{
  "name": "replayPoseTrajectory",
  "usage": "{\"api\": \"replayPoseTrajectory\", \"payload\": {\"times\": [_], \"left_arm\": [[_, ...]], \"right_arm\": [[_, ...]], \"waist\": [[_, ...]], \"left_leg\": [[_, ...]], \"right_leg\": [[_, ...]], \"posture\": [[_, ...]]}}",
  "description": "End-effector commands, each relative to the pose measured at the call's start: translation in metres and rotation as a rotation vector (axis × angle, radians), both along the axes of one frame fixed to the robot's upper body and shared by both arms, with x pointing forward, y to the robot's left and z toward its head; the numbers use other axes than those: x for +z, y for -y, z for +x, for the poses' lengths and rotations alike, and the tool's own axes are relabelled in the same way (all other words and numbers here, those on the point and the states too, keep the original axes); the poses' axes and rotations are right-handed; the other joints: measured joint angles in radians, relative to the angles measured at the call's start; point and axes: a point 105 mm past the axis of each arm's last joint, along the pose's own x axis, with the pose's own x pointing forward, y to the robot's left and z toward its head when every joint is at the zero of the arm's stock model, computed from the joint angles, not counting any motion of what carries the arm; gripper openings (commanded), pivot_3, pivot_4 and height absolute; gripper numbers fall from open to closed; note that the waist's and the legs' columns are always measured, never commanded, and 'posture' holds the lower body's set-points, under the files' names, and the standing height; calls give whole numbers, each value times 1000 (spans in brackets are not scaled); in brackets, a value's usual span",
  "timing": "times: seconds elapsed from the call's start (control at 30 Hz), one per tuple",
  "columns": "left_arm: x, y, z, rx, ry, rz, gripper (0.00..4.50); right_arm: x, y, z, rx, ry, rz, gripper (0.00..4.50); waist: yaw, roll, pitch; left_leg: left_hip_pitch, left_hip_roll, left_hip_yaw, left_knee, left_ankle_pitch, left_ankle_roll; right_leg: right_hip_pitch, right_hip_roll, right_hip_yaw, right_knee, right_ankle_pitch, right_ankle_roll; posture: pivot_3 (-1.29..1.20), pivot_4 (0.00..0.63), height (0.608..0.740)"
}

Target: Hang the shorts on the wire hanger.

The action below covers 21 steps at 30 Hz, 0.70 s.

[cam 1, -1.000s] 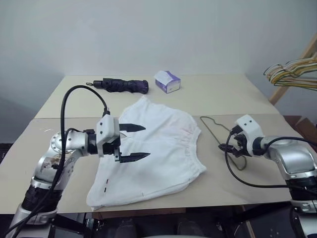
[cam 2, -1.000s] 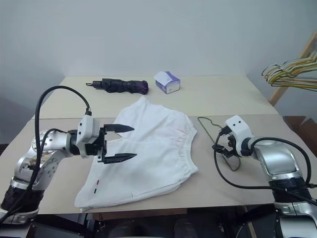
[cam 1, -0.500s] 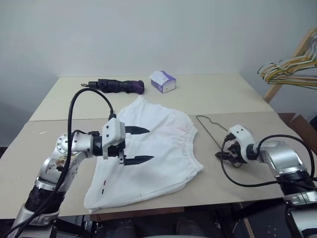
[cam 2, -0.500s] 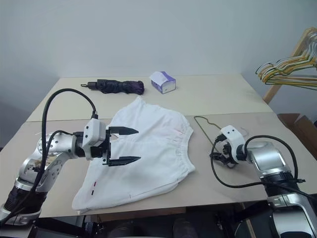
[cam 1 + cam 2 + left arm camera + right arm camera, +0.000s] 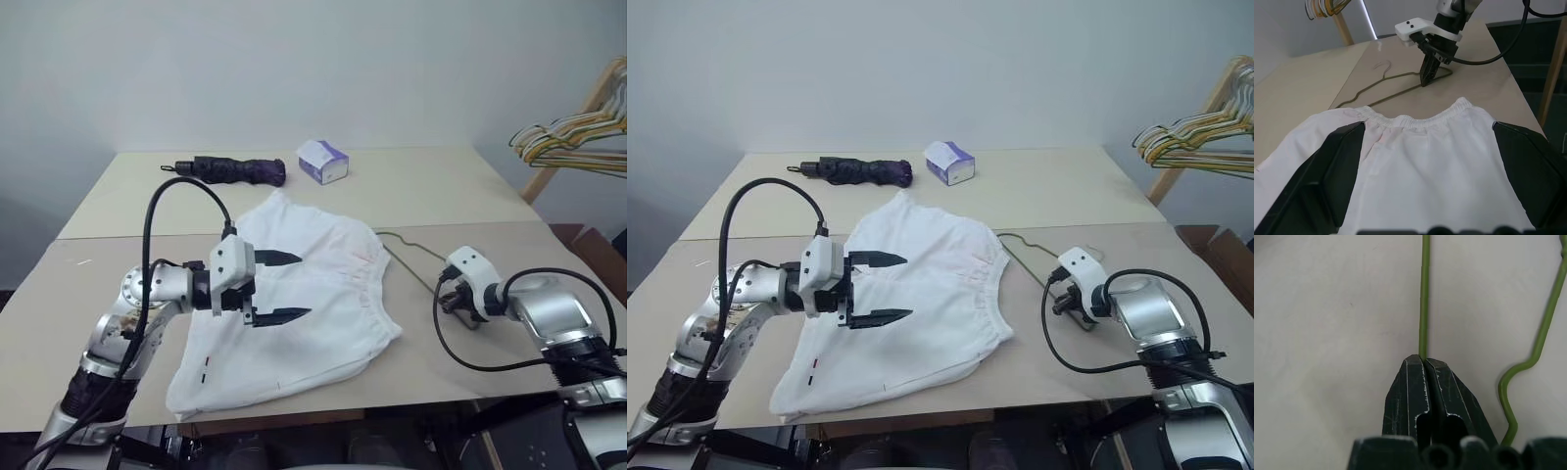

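my right claw [image 5: 452, 303] is pinched shut on the hanger [image 5: 1424, 293], gripping one thin wire of it w/ just the tips, low on the tabletop [image 5: 411, 186]. risk: wire's so thin it could twist or slip out when i lift, or the far end drags and snags the shorts [image 5: 313, 304], which lie flat just beside it, waistband toward the hanger. left claw [image 5: 277, 287] hangs wide open over the shorts, holding nothing, so cloth could bunch if the hanger shoves it.

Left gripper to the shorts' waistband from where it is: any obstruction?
Probably not. The left gripper hovers open over the shorts, waistband ahead and uncovered; the right gripper is shut on the hanger beyond it.
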Motion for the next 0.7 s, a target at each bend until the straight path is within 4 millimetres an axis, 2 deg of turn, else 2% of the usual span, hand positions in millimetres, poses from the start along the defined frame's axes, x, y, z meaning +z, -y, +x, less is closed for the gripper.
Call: {"api": "replayPoseTrajectory", "payload": {"times": [0.03, 0.13, 0.2, 0.27, 0.3, 0.43, 0.6, 0.7], "left_arm": [[12, 3, 5, 7, 53, -25, 4500], [16, 6, 21, 99, -9, -107, 4500], [27, 12, 35, 190, -107, -269, 4500], [35, 16, 46, 268, -154, -401, 4500], [37, 18, 51, 299, -184, -452, 4500], [54, 29, 58, 304, -453, -786, 4500], [76, 35, 68, 306, -676, -1083, 4500], [83, 38, 68, 302, -693, -1118, 4500]], "right_arm": [[1, 3, 0, -53, 31, -9, 45], [23, 4, 7, -106, 162, -16, 45], [48, 2, 14, -139, 339, -26, 45], [66, -7, 15, -158, 441, 16, 45], [75, -14, 15, -144, 490, 37, 45], [118, -66, 6, 68, 775, 122, 45], [139, -106, -8, 240, 985, 159, 45], [141, -124, -16, 321, 1053, 170, 45]], "waist": [[-4, 0, 0], [-6, 0, 0], [-5, 0, 0], [-6, 0, 0], [-9, 1, 0], [-15, 1, 0], [-13, 0, 0], [-14, 0, 0]], "left_leg": [[0, 0, 0, 0, 0, 0], [0, 0, -1, 0, 0, 0], [-2, 0, -3, 1, 0, 0], [-5, -1, -8, 2, 0, 0], [-6, -1, -9, 3, 0, 0], [-7, -1, -10, 3, 0, 0], [-8, -1, -12, 6, 0, 0], [-8, -3, -12, 7, 0, 0]], "right_leg": [[0, 0, 0, 0, 0, 0], [0, 0, 0, 0, 0, 0], [0, 0, 0, 0, 1, 1], [-2, -1, 0, 0, 1, 2], [-3, -1, 0, 0, 1, 3], [-4, -1, 1, 0, 2, 3], [-3, -1, 0, 0, 3, 5], [-2, -1, 0, -1, 3, 6]], "posture": [[-133, 0, 740], [-134, 0, 740], [-135, 0, 740], [-144, 0, 740], [-147, 0, 740], [-161, 0, 740], [-167, 0, 740], [-164, 0, 740]]}}
